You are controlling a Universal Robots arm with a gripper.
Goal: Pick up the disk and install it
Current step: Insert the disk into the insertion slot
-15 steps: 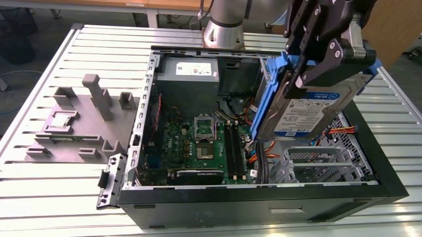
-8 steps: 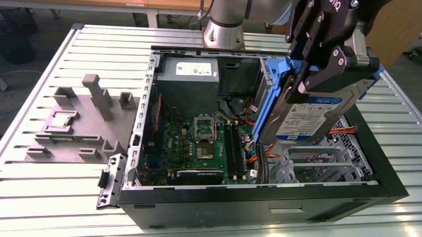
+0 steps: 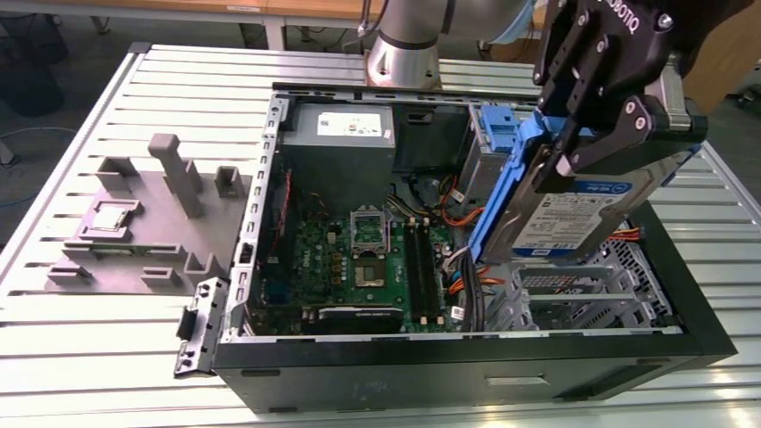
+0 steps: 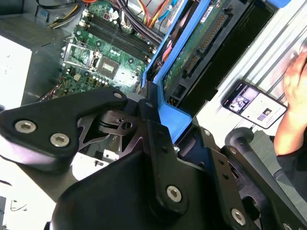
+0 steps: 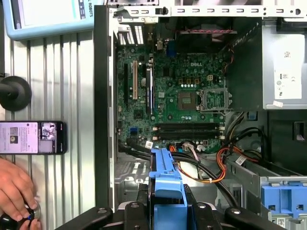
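The disk point(image 3: 579, 217), a silver hard drive with a white-and-blue label in a blue plastic bracket, hangs tilted on edge above the open computer case point(image 3: 476, 357), over the metal drive cage point(image 3: 571, 290) at the exterior view's right. My gripper point(image 3: 609, 153) is shut on its upper end, black fingers clamping both sides. In the second wrist view the disk's green circuit-board side point(image 4: 201, 38) runs away from the gripper point(image 4: 149, 112). In the first wrist view the disk's blue bracket point(image 5: 166, 179) sticks out from the gripper point(image 5: 166, 211), above the case floor and its cables.
Inside the case lie the motherboard point(image 3: 356, 259), the power supply point(image 3: 339, 134) and a second blue bracket point(image 3: 497, 134). A grey fixture point(image 3: 143, 223) holding a small silver chip stands at the exterior view's left. A phone point(image 5: 31, 137) and a person's hand point(image 5: 17, 187) rest beside the case.
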